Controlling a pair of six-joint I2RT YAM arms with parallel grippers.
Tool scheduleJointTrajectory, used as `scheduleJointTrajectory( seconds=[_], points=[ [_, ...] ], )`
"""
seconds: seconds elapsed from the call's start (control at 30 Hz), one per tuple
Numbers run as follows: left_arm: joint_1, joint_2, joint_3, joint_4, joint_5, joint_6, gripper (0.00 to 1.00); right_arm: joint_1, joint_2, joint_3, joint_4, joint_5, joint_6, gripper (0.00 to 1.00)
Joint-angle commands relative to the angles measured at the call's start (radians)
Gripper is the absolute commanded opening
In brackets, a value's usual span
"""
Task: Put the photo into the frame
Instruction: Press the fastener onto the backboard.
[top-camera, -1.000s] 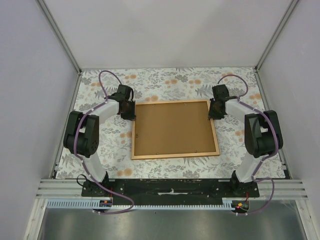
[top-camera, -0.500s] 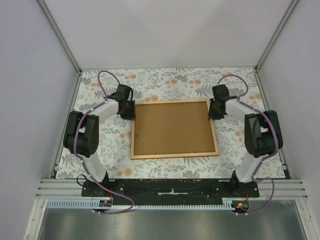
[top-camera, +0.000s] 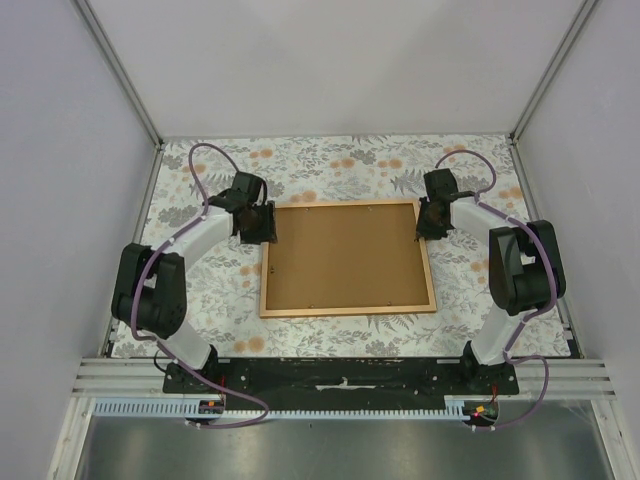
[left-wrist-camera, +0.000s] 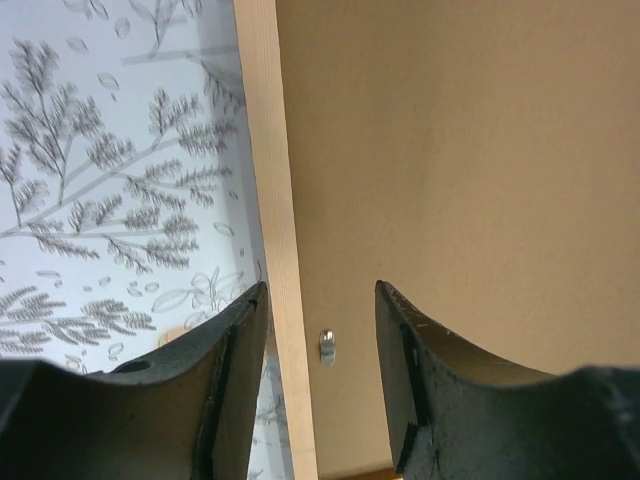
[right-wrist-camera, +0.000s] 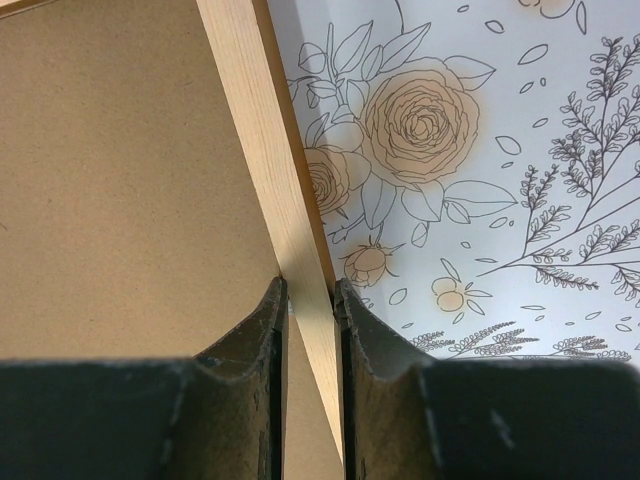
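Between spread fingers of the left hand (left-wrist-camera: 322, 290), one rail of the frame (left-wrist-camera: 268, 150); pinched tight within the right hand (right-wrist-camera: 310, 288), opposite rail.

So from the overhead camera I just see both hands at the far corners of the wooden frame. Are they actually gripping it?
Observer: The right hand is. Its wrist camera shows both fingers pinched on a rail of the frame.
Operator: And the left one?
Observer: No. The left hand is open astride the rail, with a clear gap between its inner finger and the wood.
Operator: Is anything holding that brown board in?
Observer: The left wrist camera shows a small metal tab on the backing board, just inside the rail.
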Motion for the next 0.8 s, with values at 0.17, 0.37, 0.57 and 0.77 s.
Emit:
scheduleJointTrajectory(
  seconds=[0.17,0.37,0.57,0.77],
  points=[
    [-0.082,0.000,-0.056,-0.106,-0.104,0.010,0.55,-0.003,0.015,0.062,-0.032,-0.010,0.022,0.00],
    [-0.096,0.006,-0.072,-0.118,-0.110,0.015,0.55,-0.010,0.017,0.063,-0.032,-0.014,0.016,0.00],
    [-0.096,0.012,-0.117,-0.111,-0.113,0.016,0.54,-0.018,0.018,0.066,-0.031,-0.018,0.013,0.00],
    [-0.096,0.012,-0.142,-0.091,-0.082,0.018,0.53,-0.023,0.018,0.065,-0.026,-0.027,0.014,0.00]
  ],
)
